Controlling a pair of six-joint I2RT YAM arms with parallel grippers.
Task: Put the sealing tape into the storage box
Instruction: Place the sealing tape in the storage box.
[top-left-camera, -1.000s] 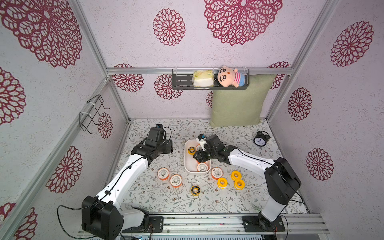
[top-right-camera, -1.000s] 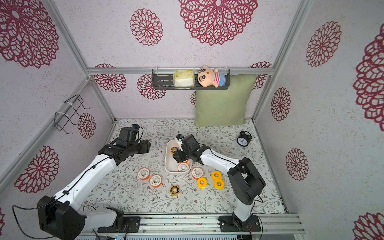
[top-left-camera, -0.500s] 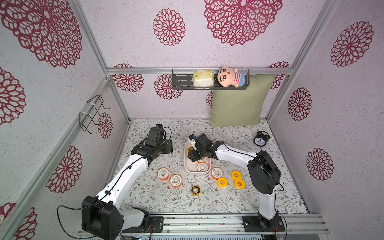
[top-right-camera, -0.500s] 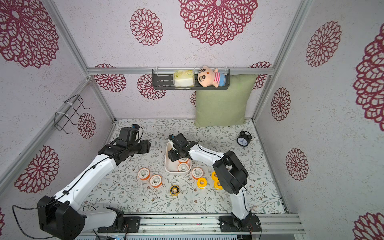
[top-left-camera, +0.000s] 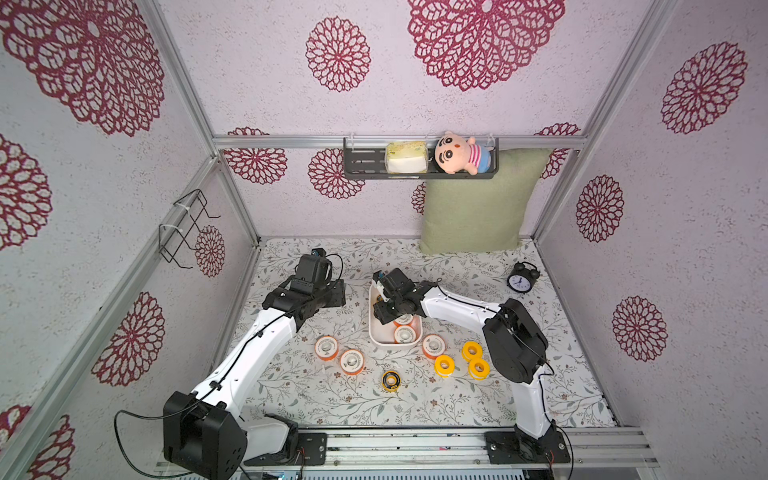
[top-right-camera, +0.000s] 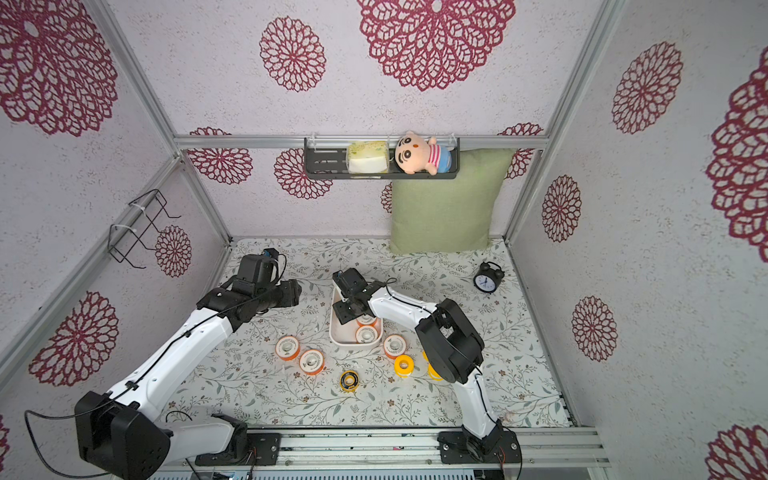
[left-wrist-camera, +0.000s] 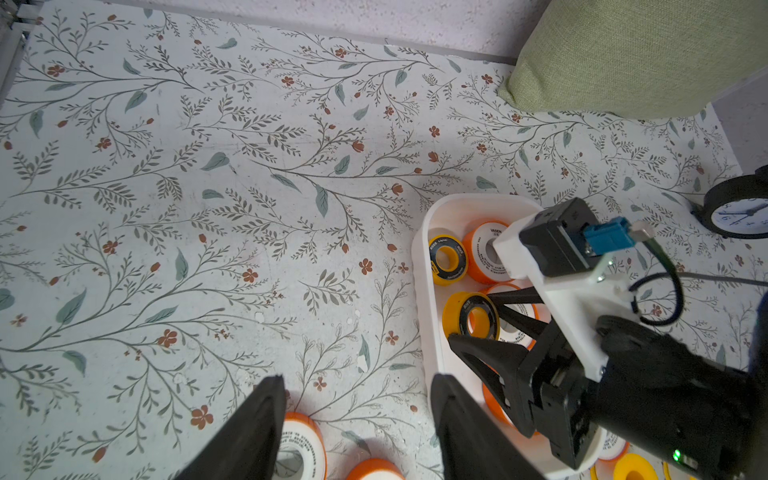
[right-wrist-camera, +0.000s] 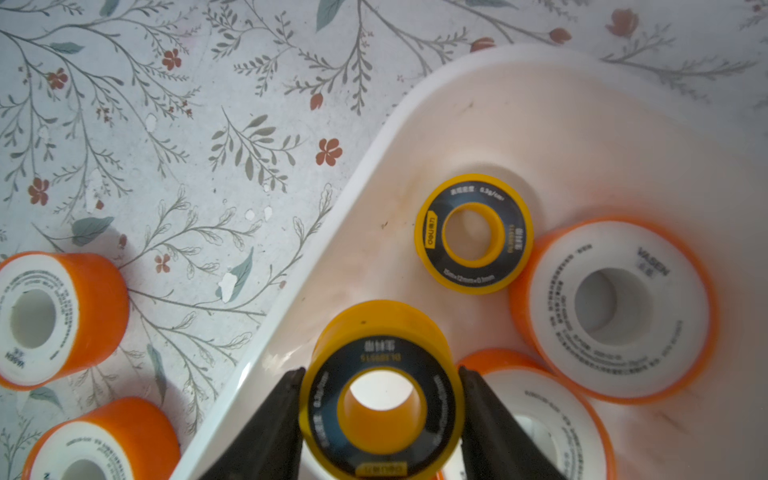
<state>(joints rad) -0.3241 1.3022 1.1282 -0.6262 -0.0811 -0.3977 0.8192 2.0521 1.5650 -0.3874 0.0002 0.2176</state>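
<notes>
Tape roll (right-wrist-camera: 380, 353) with a black face is pinched in the right gripper (right-wrist-camera: 380, 371), just over the box (right-wrist-camera: 540, 104). Other rolls (right-wrist-camera: 473, 232) lie inside it. Left gripper (left-wrist-camera: 357, 380) has its jaws apart, holding nothing.

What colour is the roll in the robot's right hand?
The roll is yellow with a black face around its hole, clearest in the right wrist view.

Green pillow (top-left-camera: 473, 208) leans on the back wall (top-left-camera: 291, 208) — alarm clock (top-left-camera: 521, 281) nearby.
</notes>
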